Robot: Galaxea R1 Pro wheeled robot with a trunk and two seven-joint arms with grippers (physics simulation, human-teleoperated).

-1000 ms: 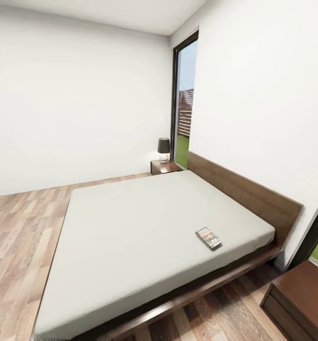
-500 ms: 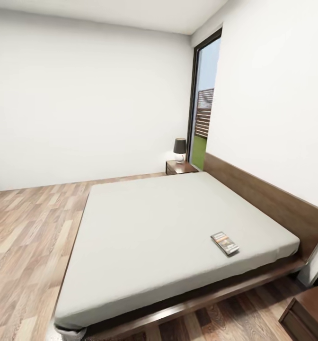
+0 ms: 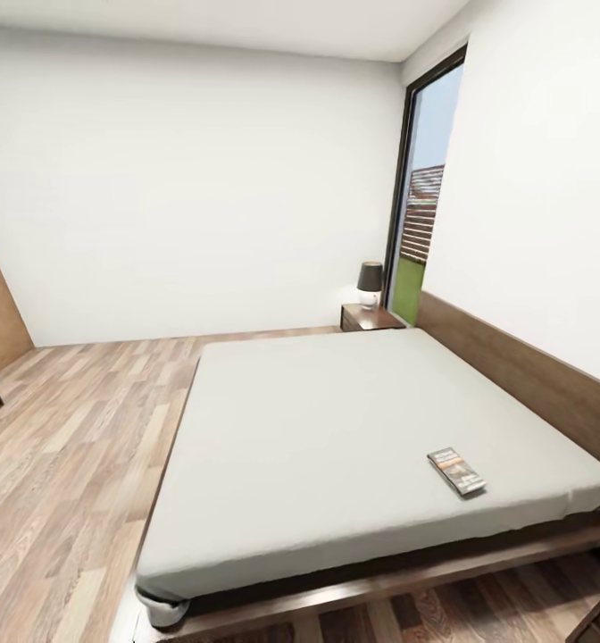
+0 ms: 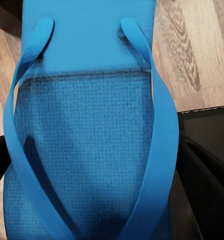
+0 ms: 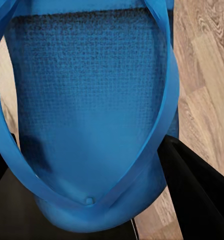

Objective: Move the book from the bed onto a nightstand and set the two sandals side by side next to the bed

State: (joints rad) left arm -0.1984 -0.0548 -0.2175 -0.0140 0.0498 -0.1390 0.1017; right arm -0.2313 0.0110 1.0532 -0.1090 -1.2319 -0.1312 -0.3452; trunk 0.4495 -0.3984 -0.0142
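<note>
Head view: the bed [image 3: 336, 446] is seen w/ a plain grey mattress on a dark wood frame, headboard along the right-hand wall. The book [image 3: 456, 471] is laid flat on the mattress, near the front corner by the headboard, well apart from the far nightstand [image 3: 368, 317]. That nightstand is set beside the bed's far corner, just below the tall window [image 3: 422, 223], & a small lamp [image 3: 370, 284] w/ a dark shade is stood on it. Wood-plank floor [image 3: 77, 429] is spread to the left of the bed; a brown panel is cut off at the left edge.

Left wrist view: a blue sandal [image 4: 87, 150] is seen close up, sole textured, straps meeting toward the near end, w/ dark finger [image 4: 204, 170] parts flanking it at both sides. It appears to be clamped by the left gripper, tho the contact itself can't be made out.

Right wrist view: the second blue sandal [image 5: 87, 115] is seen likewise, strap peg at the near end, black gripper parts [image 5: 192, 190] against its near end on both sides; it appears gripped by the right gripper. Plank floor is seen behind both sandals.
</note>
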